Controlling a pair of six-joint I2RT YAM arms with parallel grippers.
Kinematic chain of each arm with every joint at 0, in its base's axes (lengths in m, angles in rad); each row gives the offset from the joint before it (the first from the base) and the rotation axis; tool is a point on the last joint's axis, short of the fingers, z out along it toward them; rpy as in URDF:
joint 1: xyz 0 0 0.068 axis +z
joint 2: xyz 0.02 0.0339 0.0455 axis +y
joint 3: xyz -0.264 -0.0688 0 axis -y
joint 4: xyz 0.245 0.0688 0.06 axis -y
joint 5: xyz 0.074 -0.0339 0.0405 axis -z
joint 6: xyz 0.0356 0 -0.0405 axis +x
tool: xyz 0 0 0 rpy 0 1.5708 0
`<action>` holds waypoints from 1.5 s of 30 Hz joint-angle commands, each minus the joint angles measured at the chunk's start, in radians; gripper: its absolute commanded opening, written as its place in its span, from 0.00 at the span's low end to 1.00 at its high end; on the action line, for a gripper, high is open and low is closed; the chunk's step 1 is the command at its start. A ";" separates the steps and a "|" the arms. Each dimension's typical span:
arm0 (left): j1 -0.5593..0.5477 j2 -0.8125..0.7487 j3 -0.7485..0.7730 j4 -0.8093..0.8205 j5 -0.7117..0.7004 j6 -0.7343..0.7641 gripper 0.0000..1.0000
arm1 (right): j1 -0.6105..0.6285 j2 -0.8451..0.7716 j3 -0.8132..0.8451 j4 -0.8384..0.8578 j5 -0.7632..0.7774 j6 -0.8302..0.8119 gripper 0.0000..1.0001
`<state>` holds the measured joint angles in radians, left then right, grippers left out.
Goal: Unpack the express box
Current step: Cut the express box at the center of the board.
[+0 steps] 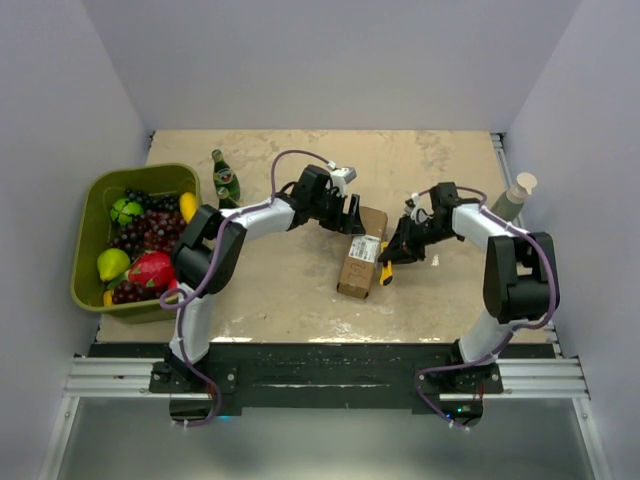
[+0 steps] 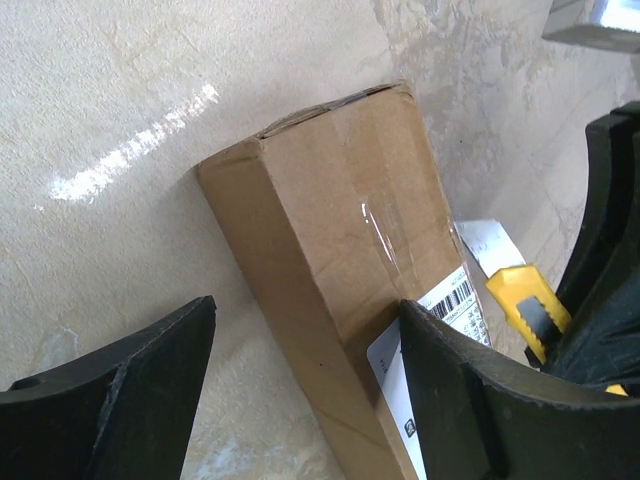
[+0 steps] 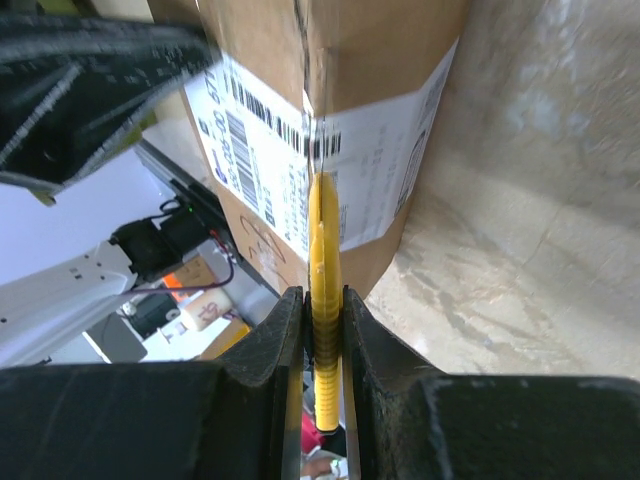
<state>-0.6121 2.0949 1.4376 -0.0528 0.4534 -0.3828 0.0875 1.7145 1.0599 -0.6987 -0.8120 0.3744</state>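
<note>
Top view: the express box [image 1: 362, 262] lay mid-table [image 1: 280, 290], long axis running roughly far-to-near. The left gripper [image 1: 350, 215] sat at its far end and the right gripper [image 1: 400, 248] just off its right side, so both were pretty close.
Left wrist view: jaws spread wide, one over the box's top, the other off its left side; couldn't tell if they touched it.
Right wrist view: jaws pinched on the yellow utility knife [image 3: 322, 290], box dead ahead, tip right at the white label [image 3: 270, 150].
Only the right wrist showed: the knife lined up with the box's seam, which was too small to see from above.
</note>
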 commanded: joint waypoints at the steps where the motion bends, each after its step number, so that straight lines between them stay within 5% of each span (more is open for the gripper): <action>1: -0.006 0.083 -0.016 -0.125 -0.105 0.059 0.77 | 0.031 -0.053 -0.031 -0.030 -0.073 0.015 0.00; 45: 0.020 0.205 0.093 -0.120 -0.133 0.117 0.78 | 0.365 -0.398 -0.414 -0.004 -0.203 0.083 0.00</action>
<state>-0.6022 2.1845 1.5547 -0.0902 0.5259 -0.3611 0.3908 1.3693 0.6609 -0.6914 -0.9440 0.4320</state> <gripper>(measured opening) 0.787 0.179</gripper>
